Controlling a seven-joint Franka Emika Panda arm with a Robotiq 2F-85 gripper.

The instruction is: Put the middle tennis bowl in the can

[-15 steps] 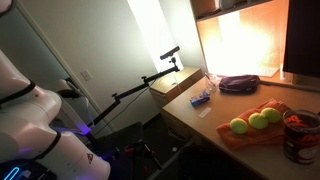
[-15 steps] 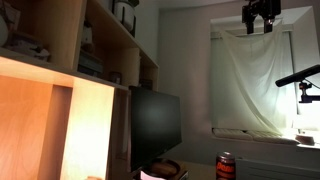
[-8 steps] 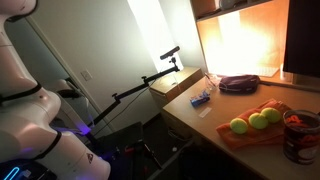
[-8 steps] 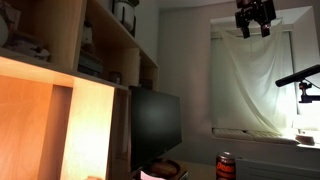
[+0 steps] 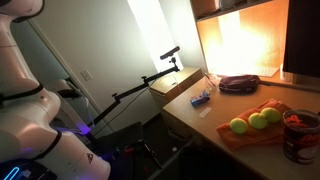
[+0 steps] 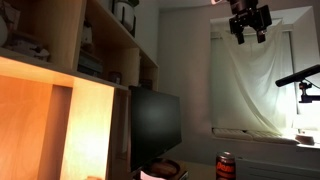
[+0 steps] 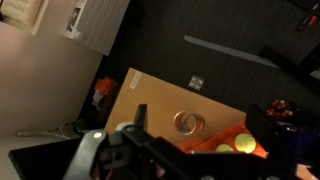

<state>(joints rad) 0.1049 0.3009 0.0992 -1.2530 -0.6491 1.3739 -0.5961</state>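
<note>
The white Panda arm [image 5: 30, 105] stands beside a wooden desk [image 5: 190, 115] in a dim room lit by a warm glow from under the shelving. An orange cloth [image 5: 245, 138] lies on the desk. The can [image 5: 298, 135], dark reddish-brown, stands upright at one end of it. The middle tennis ball [image 5: 257, 121] rests on the cloth in a short row, with its two matching balls close on either side, one of them just beside the can. The gripper [image 6: 249, 36] hangs high in front of a pale curtain [image 6: 250, 90] in an exterior view, its jaws spread apart with nothing between them. The ball lies well apart from the jaws, far below on the desk. In the wrist view the dark fingers fill the lower foreground and the desk sits far beneath, with yellow-green spots near its lit edge — too small to tell which ball is which.
</note>
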